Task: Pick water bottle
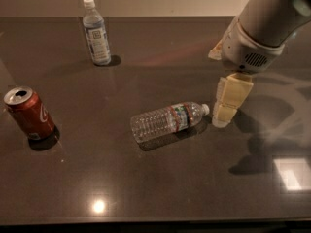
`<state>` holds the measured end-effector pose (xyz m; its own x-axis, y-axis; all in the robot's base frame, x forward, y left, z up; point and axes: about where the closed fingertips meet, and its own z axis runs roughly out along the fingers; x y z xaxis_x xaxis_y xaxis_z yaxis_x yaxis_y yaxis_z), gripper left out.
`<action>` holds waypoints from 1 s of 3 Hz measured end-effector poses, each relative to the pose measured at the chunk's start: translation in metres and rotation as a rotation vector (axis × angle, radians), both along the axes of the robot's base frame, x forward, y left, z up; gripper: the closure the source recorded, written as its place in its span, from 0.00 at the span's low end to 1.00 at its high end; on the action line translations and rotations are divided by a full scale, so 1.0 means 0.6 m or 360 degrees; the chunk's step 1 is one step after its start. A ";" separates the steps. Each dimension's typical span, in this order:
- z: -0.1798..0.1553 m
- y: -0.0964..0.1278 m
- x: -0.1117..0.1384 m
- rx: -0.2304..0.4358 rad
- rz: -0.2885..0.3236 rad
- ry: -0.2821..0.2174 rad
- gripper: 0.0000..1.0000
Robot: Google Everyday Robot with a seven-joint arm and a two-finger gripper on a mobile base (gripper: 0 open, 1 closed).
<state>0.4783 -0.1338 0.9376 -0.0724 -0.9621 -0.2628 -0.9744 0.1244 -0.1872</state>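
The water bottle (167, 122) is clear and ribbed, with a narrow red-and-green label band and a small white cap. It lies on its side near the middle of the dark table (160, 188), cap pointing right. My gripper (228, 103) hangs from the white arm at the upper right. Its cream-coloured fingers (232, 97) point down just right of the bottle's cap, close to it. Nothing is seen held in it.
A bluish bottle (95, 32) with a large white-blue label stands upright at the back left. An opened red soda can (29, 112) stands at the left. The arm's shadow falls on the table at the right.
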 end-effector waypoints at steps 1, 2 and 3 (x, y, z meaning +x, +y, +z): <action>-0.029 0.046 0.019 0.0022 0.0081 0.0038 0.00; -0.058 0.089 0.021 0.0021 0.0168 0.0064 0.00; -0.090 0.121 0.009 -0.0009 0.0245 0.0094 0.00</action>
<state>0.4835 -0.0615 0.8833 0.0607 -0.9645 -0.2572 -0.9912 -0.0278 -0.1295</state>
